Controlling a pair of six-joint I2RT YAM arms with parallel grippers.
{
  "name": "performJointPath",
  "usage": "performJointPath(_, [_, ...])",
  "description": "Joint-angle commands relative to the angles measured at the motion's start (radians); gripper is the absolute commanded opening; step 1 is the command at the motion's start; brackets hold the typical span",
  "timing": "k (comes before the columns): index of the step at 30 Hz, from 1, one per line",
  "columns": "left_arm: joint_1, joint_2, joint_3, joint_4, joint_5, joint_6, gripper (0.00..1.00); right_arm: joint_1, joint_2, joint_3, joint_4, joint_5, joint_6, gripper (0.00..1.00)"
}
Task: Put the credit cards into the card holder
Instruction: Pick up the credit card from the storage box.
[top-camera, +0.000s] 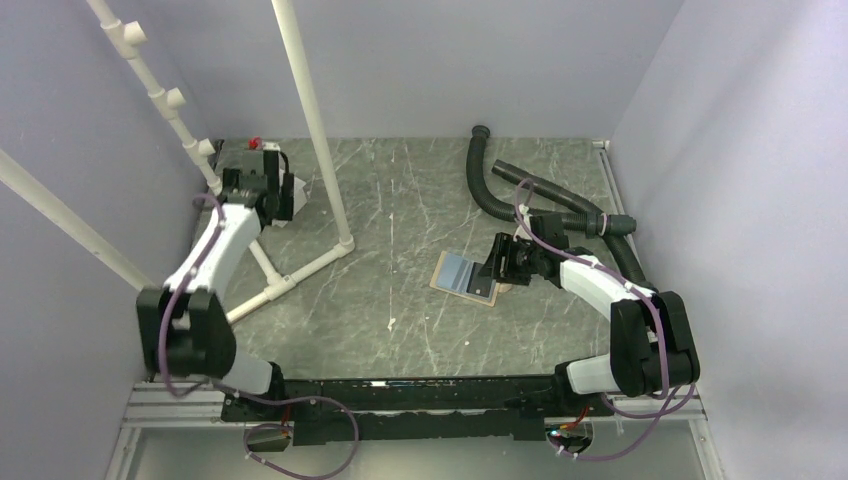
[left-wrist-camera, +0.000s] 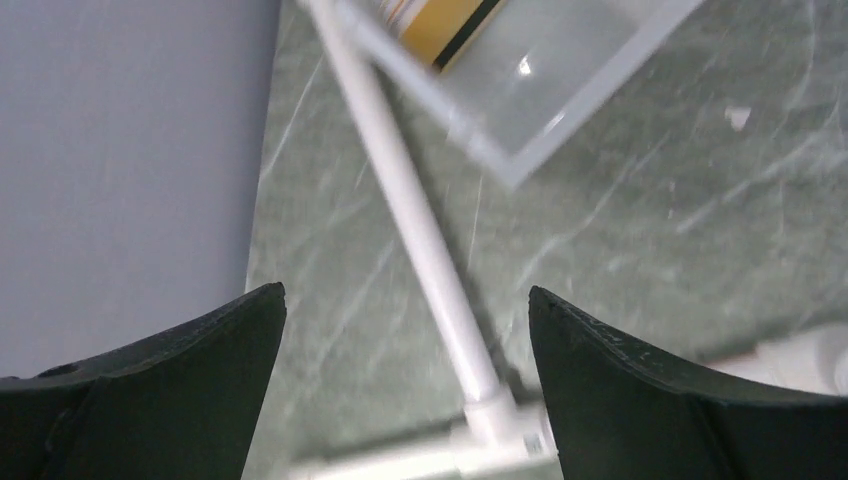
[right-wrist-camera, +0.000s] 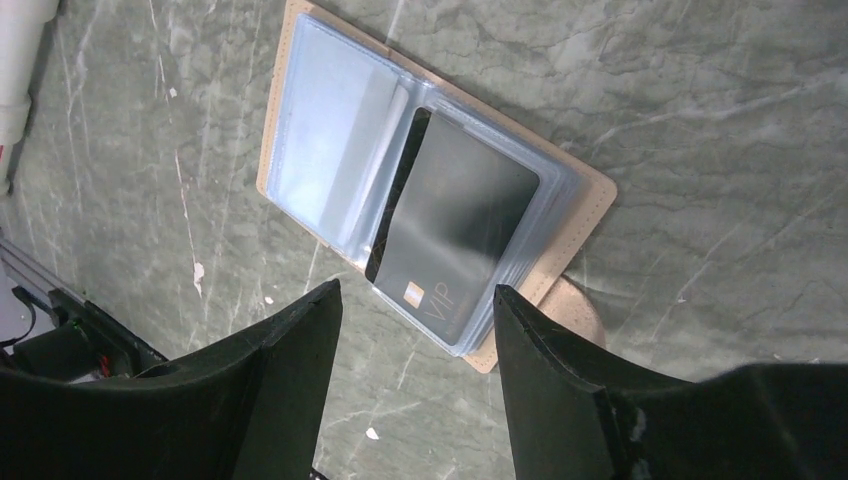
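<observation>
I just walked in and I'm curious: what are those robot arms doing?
They are putting cards into a card holder. It lies open on the table with a dark card on its clear sleeves; I cannot tell whether the card is tucked in. The right tool hovers open just above it, holding nothing. The left tool is open too, over by a clear tray with a golden card in it.

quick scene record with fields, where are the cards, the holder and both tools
card holder: lying open on the table, blue sleeves up
dark card: on one half's sleeves, tucked in or not unclear
golden card: in the white tray
left tool: open, empty, near the tray
right tool: open, empty, above the card holder
</observation>
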Motion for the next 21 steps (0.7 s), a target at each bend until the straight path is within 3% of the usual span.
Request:
performJointPath(1, [0.079, 0.182, 0.226, 0.077, 0.248, 0.309, 0.93, 0.014, -0.013, 0.004, 0.041, -0.026, -0.019, 0.60])
performJointPath(5, [0.181, 0.343, 0.386, 0.068, 0.290, 0.384, 0.91, 0.023, -0.010, 0.005, 0.039, -0.030, -0.020, 0.59])
performJointPath(9, [0.200, 0.468, 0.527, -0.040, 0.362, 0.434, 0.85, 0.029, -0.010, 0.002, 0.036, -0.027, -0.023, 0.59])
performJointPath(17, [0.192, 0.553, 0.554, 0.004, 0.408, 0.419, 0.84, 0.030, 0.015, 0.013, 0.041, -0.030, -0.019, 0.59])
performJointPath(21, [0.178, 0.611, 0.578, 0.031, 0.355, 0.421, 0.85, 0.029, 0.021, 0.014, 0.041, -0.026, -0.020, 0.59])
